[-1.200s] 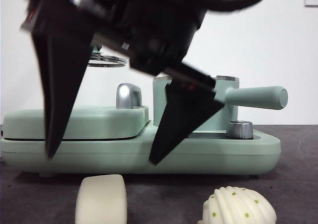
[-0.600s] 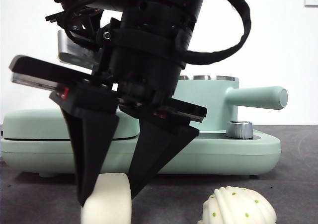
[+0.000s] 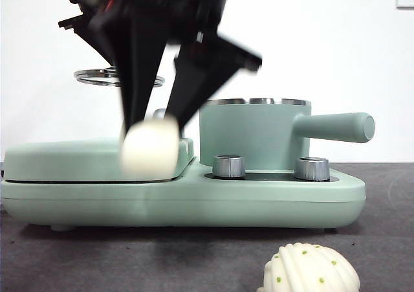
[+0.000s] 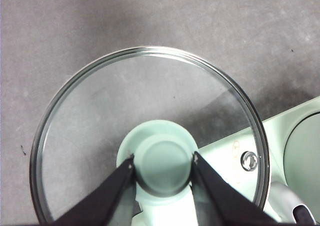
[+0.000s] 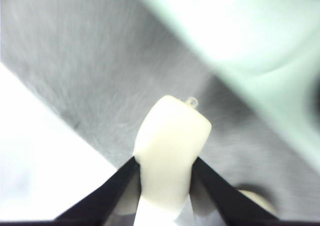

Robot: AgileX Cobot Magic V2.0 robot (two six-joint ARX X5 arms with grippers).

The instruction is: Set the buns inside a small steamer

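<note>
Right pincer (image 3: 155,120) came in from the upper left of the front frame, blurred, clenched on the smooth bun (image 3: 150,148), which hung clear of the surface (image 3: 194,256) in front of the griddle cover (image 3: 77,159). Right wrist frame showed the same smooth bun (image 5: 170,146) pinched between the two black jaws. Ribbed bun (image 3: 310,269) with green dots sat on the surface at lower right of the front frame, well apart from the held one. Small steamer (image 3: 252,136) stood open at center right on the green base (image 3: 194,201), handle pointing right. Left pincer (image 4: 162,161) gripped the green knob (image 4: 162,163) of the glass lid (image 4: 100,105), held above the grey surface; the lid's rim showed at upper left of the front frame.
</note>
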